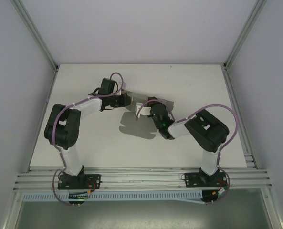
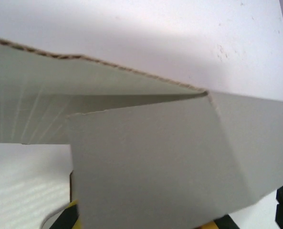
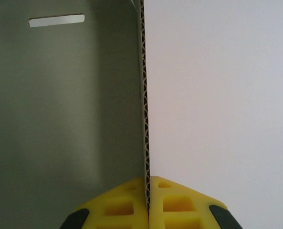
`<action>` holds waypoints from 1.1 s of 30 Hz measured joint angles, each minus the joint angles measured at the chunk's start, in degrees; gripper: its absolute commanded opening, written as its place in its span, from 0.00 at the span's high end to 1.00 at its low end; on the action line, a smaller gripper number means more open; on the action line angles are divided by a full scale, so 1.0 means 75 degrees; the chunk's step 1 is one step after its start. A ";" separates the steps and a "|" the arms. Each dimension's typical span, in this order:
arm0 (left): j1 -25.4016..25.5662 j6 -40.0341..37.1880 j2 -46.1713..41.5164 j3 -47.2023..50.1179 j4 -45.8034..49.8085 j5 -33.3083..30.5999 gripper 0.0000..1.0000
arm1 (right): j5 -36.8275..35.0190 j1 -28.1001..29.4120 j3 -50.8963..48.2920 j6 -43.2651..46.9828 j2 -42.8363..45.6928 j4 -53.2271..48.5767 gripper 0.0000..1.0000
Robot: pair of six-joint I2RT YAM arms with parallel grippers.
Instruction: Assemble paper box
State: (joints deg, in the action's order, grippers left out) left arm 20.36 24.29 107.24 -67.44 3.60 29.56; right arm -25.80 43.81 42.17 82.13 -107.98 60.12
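Fingers (image 3: 117,207) on your right gripper (image 3: 148,191) and left gripper (image 1: 124,101) pinch shut on the paper box (image 3: 60,119); fold along its crease without twisting.

A white table (image 1: 189,86) sits inside plain, pale walls (image 1: 141,28). Shiny metal bars (image 1: 141,177) run along its near edge. Below them is a dark patch, maybe the floor (image 1: 141,215).
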 measured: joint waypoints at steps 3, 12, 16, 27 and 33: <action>0.0000 -0.0006 0.0152 0.0050 -0.0149 0.0006 0.94 | 0.0055 -0.0067 0.0035 0.0420 -0.0664 0.0743 1.00; 0.0000 0.0096 -0.0857 0.1486 -0.0268 -0.0428 0.87 | 0.0143 0.0029 0.0020 0.0813 -0.1078 0.1588 1.00; 0.0000 0.0256 -0.1498 0.1431 0.0003 -0.0991 0.83 | 0.0198 0.0047 0.0006 0.0839 -0.1072 0.1594 1.00; -0.0076 0.0306 -0.0909 -0.0551 0.0714 -0.2157 0.85 | 0.0195 0.0061 0.0006 0.0985 -0.1067 0.1614 1.00; -0.0105 0.0300 0.0096 -0.0968 0.0962 -0.2005 0.96 | 0.0181 0.0067 0.0006 0.1035 -0.1011 0.1600 1.00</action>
State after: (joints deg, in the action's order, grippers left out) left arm 19.57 26.55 107.96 -74.70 10.81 14.52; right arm -24.45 44.31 42.22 89.89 -115.57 72.12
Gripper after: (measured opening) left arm 0.058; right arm 0.056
